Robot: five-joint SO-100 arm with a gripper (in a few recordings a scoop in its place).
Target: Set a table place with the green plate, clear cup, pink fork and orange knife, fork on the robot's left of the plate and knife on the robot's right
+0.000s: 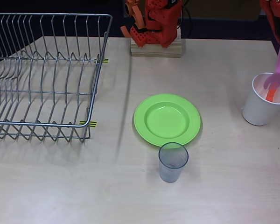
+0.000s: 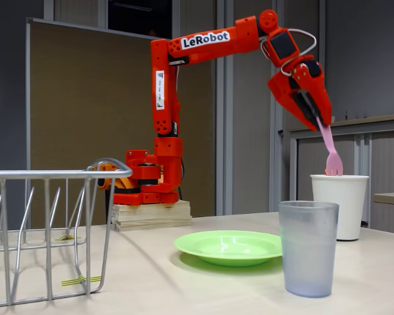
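One pink fork (image 2: 330,152) hangs tines-down, clamped in my closed gripper (image 2: 318,119) above the white paper cup (image 1: 265,100) holding the orange knife (image 1: 270,95). Green plate (image 1: 167,120) sits mid-table, clear cup (image 1: 172,162) just beside it.

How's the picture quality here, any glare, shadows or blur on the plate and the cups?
Overhead view: even light, soft shadow under the round lime-green plastic plate, pink plastic fork slightly blurred. Fixed view: sharp translucent greyish plastic tumbler up close, dim background, faint sheen on the plate.
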